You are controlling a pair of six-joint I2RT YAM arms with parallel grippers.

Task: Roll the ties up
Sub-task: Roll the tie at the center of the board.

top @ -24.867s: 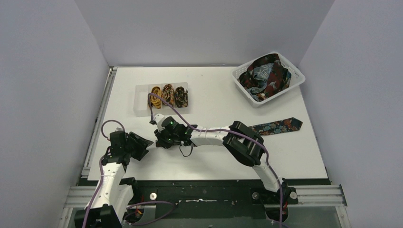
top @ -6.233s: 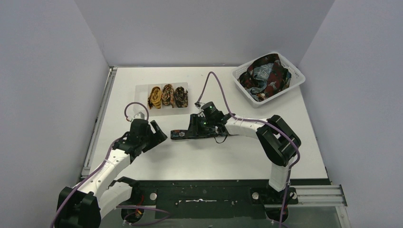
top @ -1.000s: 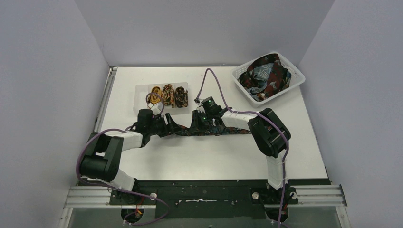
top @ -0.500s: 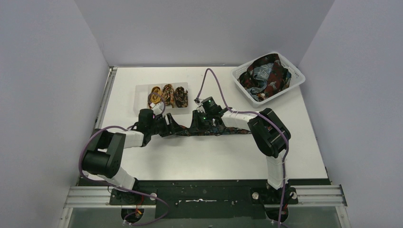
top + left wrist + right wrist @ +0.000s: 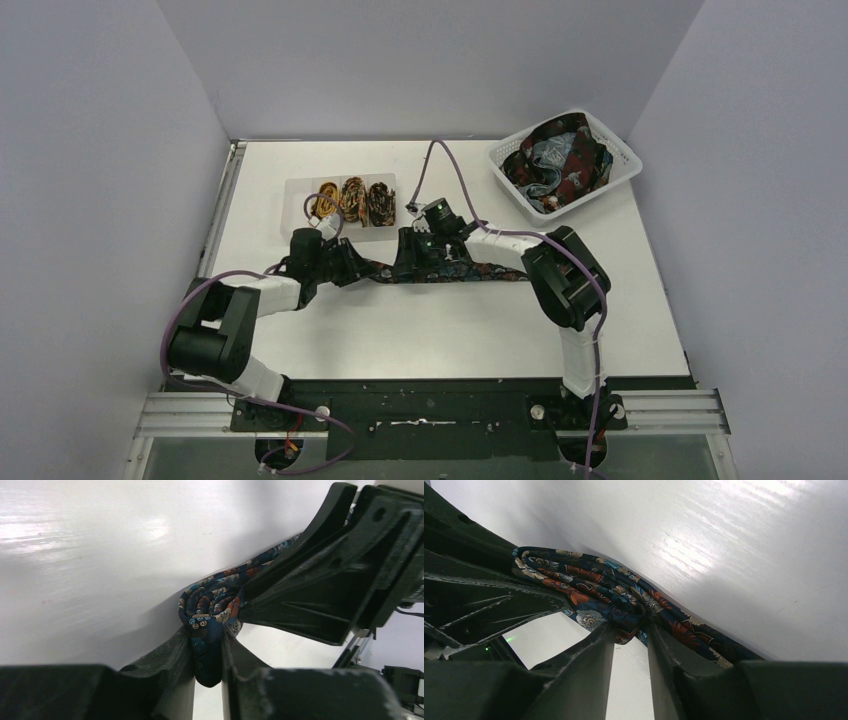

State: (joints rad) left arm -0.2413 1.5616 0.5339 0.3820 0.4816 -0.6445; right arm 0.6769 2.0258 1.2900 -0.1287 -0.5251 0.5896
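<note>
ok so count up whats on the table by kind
rolled ties: 3
half-rolled tie: 1
tray: 1
basket: 1
heaped ties in basket: cannot count
total: 6, plus the heap

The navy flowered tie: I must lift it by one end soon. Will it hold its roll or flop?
Probably floppy: the tie bunches softly where the left gripper pinches it. Its small coil looks loose, so it may unroll once let go. It seems thin and light, lying flat on the table.
</note>
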